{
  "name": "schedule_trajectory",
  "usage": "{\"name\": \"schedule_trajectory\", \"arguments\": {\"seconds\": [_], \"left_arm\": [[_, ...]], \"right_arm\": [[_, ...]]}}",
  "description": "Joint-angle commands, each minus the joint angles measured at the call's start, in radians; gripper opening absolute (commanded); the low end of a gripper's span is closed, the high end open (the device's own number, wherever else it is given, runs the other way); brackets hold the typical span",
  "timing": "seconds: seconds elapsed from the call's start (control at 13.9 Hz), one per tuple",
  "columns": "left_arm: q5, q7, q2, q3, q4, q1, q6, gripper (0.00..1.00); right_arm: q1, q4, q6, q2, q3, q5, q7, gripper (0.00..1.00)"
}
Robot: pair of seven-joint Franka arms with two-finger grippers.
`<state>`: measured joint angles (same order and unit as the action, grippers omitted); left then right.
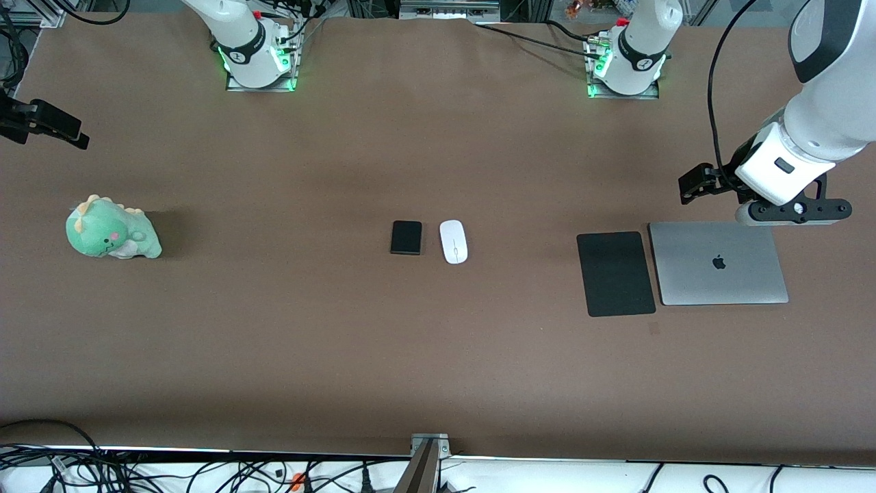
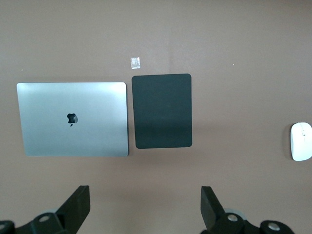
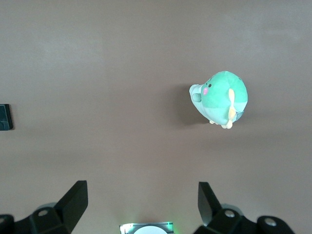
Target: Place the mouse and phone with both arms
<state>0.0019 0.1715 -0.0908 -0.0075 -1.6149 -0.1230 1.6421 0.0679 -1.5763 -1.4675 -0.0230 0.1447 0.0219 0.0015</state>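
Observation:
The white mouse (image 1: 453, 241) and the black phone (image 1: 406, 237) lie side by side at the middle of the table, the phone toward the right arm's end. The mouse also shows at the edge of the left wrist view (image 2: 301, 141), and the phone at the edge of the right wrist view (image 3: 5, 117). My left gripper (image 1: 797, 211) hangs open and empty over the table by the laptop's edge; its fingers (image 2: 78, 207) stand wide apart. My right gripper (image 1: 48, 123) is open and empty, high over the right arm's end of the table; it also shows in the right wrist view (image 3: 142, 202).
A closed silver laptop (image 1: 717, 263) and a flat black mat (image 1: 615, 273) lie side by side toward the left arm's end. A green plush dinosaur (image 1: 109, 236) sits toward the right arm's end. The two arm bases (image 1: 256, 58) stand along the table's back edge.

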Motion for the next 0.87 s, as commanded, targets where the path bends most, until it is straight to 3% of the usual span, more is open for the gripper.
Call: {"name": "schedule_trajectory", "arguments": {"seconds": [0.0,0.79], "left_arm": [[-0.017,0.000,0.003,-0.006,0.015,0.011,-0.015,1.00],[0.001,-0.004,0.003,-0.016,0.015,0.013,-0.013,1.00]], "right_arm": [[-0.003,0.009,0.016,-0.003,-0.007,0.007,-0.008,1.00],[0.019,0.001,0.018,0.021,-0.010,0.000,0.012,1.00]]}}
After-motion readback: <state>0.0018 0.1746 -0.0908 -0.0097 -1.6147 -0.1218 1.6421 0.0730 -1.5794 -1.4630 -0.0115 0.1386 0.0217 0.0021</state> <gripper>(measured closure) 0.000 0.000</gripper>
